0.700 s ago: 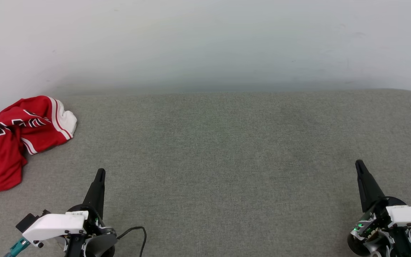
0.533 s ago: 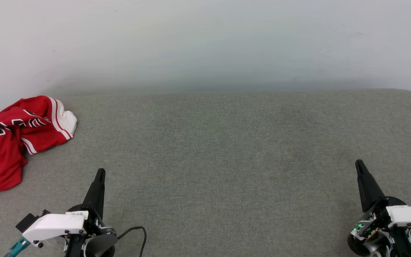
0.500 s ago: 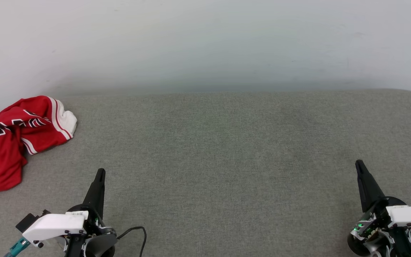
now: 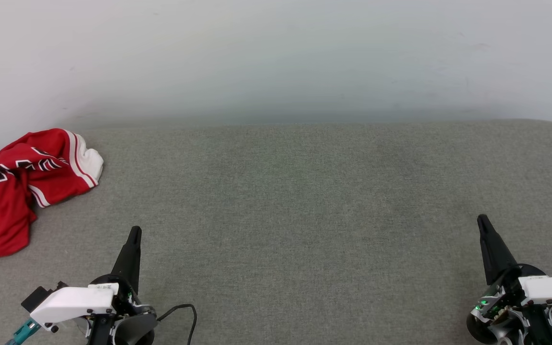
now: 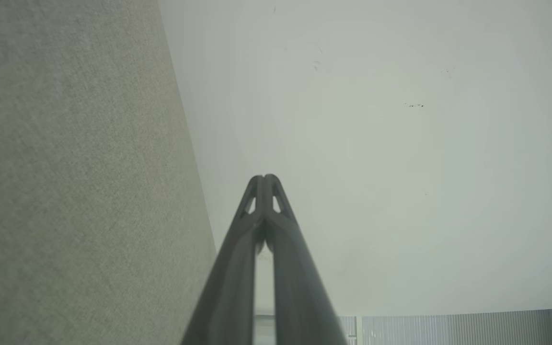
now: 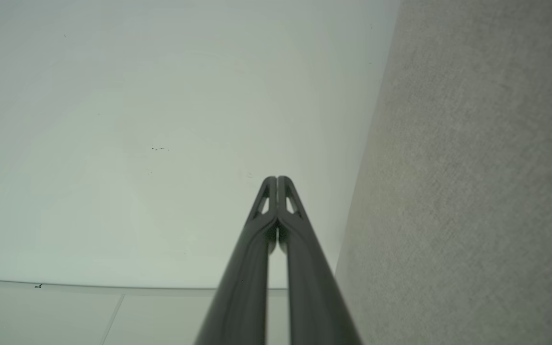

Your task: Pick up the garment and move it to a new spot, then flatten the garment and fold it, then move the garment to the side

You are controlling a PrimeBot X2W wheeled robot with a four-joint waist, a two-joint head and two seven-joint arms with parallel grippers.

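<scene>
At the near edge of the grey cloth-covered bench (image 4: 304,215), toward its near left corner, the left pincer (image 4: 134,233) has its two long dark fingers pressed together on nothing; its own wrist view shows the tips meeting with no gap. A thin black cable (image 4: 185,309) loops just beside its base. Toward the near right corner the right pincer (image 4: 482,221) is pressed together in the same way and is also empty. The broad middle of the bench beyond them looks like fair room for spreading and folding. At the far left corner, close under the plain white wall (image 4: 276,57), lies the crumpled red sports jersey with a white sleeve, red-and-white striped trim and black white-outlined characters (image 4: 12,191). It is bunched in a loose heap, well apart from the left pincer and farther again from the right. It rests straight on the bench's cloth, not in any bin or basket. It should handle as a light, limp thing of thin fabric, probably somewhat slick, so it will sag and trail from whatever point is lifted rather than keep its shape. A sound hold would be a raised fold on top of the heap, or the striped trim by the white sleeve, where the cloth is doubled and gives the fingers more to bite. The left pincer is the nearer one, and it would have to spread before closing on the fabric.
</scene>
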